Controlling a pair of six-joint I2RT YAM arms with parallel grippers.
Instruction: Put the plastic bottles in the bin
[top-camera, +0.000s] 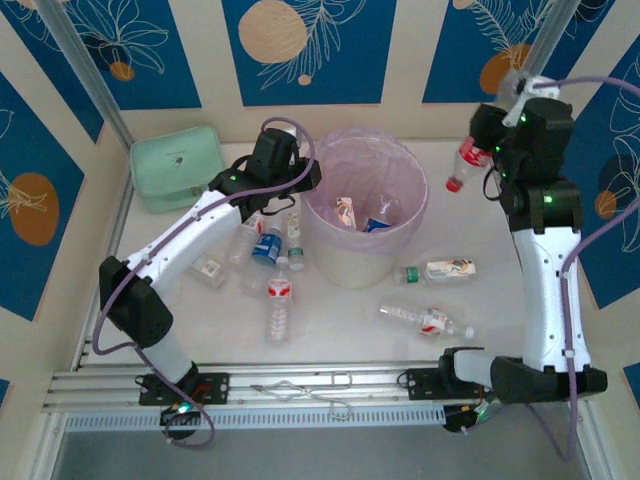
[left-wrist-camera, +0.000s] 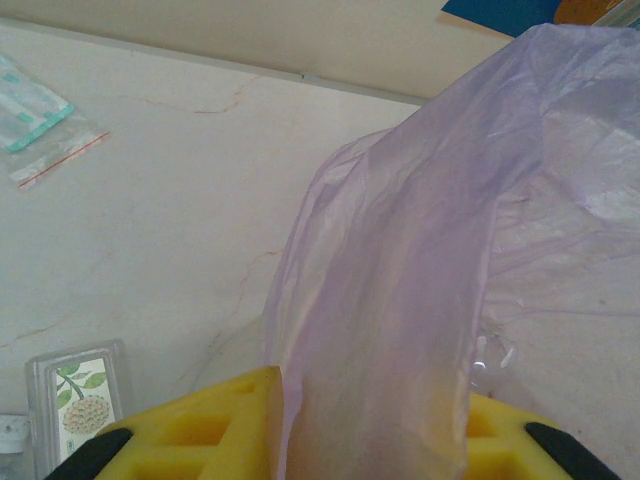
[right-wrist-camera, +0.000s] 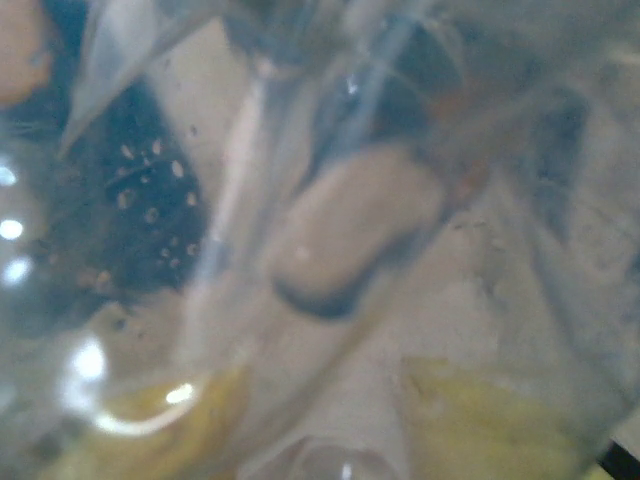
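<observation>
Clear plastic, mostly white-capped: the bottles.

- **On the table:** two right bottles (top-camera: 440, 270) lie flat just beside the bin (top-camera: 340, 265). About five left bottles (top-camera: 279, 305) are clustered on its other side. Some sit under the left arm (top-camera: 180, 235), so the exact number is uncertain.
- **In the bin:** binned bottles (top-camera: 346, 212), at least two, with red and blue labels.
- **Held bottle (top-camera: 464, 162):** one, red label, red at its lower end, tilted, aloft to the right of the bin. It is clamped in the right gripper (top-camera: 488, 158). The right wrist view is blurred plastic over yellow pads (right-wrist-camera: 470, 420).
- **Left gripper (left-wrist-camera: 370, 440):** closed, pinching the pink bag (left-wrist-camera: 400, 250) at the bin's left rim.
- **Other:** one bin; one mint pouch (top-camera: 175, 168) at far left.
</observation>
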